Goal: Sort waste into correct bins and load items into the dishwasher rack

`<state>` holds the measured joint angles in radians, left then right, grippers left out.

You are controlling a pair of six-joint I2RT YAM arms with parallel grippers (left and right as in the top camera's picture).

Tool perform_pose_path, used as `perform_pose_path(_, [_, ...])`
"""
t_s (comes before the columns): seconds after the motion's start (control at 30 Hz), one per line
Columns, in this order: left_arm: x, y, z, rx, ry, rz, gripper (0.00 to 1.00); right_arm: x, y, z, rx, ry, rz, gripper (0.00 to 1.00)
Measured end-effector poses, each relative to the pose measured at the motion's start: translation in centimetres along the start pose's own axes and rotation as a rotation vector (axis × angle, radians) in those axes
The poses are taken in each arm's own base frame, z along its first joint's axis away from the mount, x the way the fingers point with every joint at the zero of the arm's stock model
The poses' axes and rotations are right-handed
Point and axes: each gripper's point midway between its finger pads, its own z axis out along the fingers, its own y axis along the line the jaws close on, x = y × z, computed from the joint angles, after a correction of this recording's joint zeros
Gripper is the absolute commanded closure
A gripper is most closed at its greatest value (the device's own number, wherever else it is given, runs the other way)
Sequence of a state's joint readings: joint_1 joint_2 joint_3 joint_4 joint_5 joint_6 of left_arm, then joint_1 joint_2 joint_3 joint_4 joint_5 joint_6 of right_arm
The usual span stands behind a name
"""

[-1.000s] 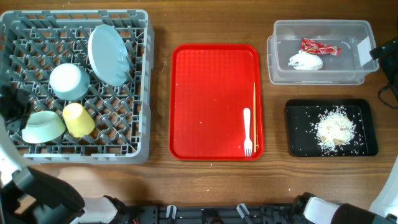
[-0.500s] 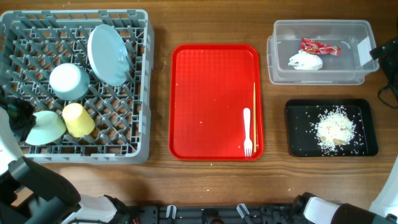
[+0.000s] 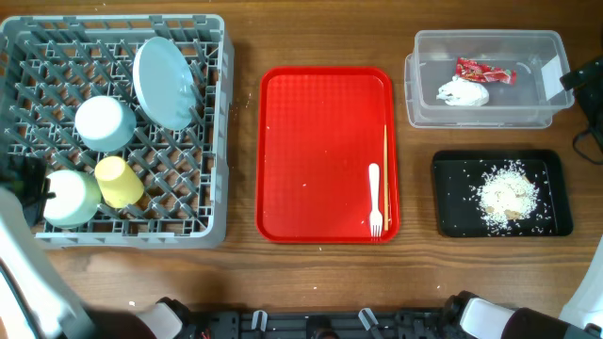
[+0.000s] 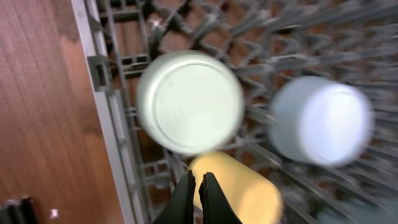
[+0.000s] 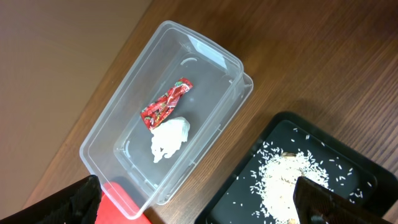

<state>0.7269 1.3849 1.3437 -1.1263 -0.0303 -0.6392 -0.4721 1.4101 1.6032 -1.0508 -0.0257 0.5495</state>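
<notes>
The light green saucer-bowl (image 3: 73, 198) sits differently than a second ago: then it lay tipped in the near left corner of the grey rack (image 3: 132, 231) with its rim showing, and now it rests more squarely, base up, just beside the yellow cup (image 3: 118, 181). The left gripper (image 4: 199, 186) has drawn back from it, its two fingers pressed together on nothing, hanging above the cup's edge in the wrist view. Nothing else has moved. The pale blue bowl (image 3: 104, 122) stands upturned behind the cup, and the pale blue plate (image 3: 165, 83) leans on edge among the pegs. The white fork (image 3: 375, 200) and chopsticks (image 3: 385, 174) lie side by side at the right edge of the red tray (image 3: 320, 141). The red wrapper (image 3: 485, 71) and white tissue (image 3: 464, 92) are in the clear tub (image 3: 485, 38), and the rice crumbs (image 3: 509, 193) are on the black tray (image 3: 452, 202). The right gripper (image 5: 198, 198) hovers to the right of the tub with its fingers spread wide, empty.
</notes>
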Motion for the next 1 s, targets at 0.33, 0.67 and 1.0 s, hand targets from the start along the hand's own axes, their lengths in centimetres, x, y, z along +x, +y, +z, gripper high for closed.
perform_pose_path(0.33, [4.4, -1.9, -11.2, 0.405, -0.052, 0.011, 0.00, 0.0, 0.0, 0.0, -0.001, 0.000, 0.000, 0.00])
perform_pose_path(0.67, [6.1, -0.5, -11.0, 0.354, 0.012, 0.002, 0.00, 0.0, 0.0, 0.0, 0.000, -0.001, 0.015, 0.00])
perform_pose_path(1.0, [6.0, -0.6, -10.3, 0.337, 0.033, 0.000, 0.00, 11.4, 8.0, -2.2, -0.392, 0.428, -0.249, 0.00])
